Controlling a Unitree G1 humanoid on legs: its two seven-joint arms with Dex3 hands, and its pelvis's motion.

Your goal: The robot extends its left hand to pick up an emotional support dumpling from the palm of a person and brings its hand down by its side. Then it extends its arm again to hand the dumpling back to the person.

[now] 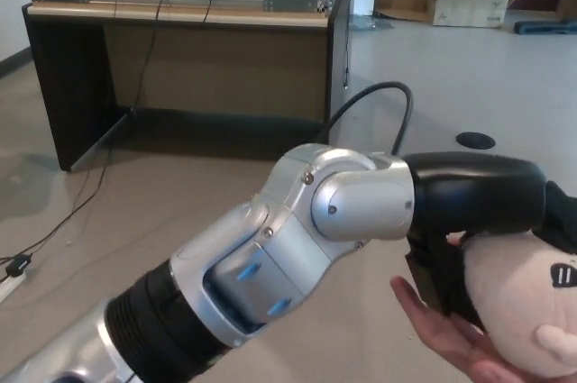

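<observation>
Dumpling (518, 311), clasped by the left robot hand (469, 257), rests on the person's palm (442, 329) at the frame's lower-right edge.

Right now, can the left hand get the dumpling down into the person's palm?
Probably yes. The left hand holds the dumpling directly over the person's open hand, already touching it or nearly so, with nothing between them.
</observation>
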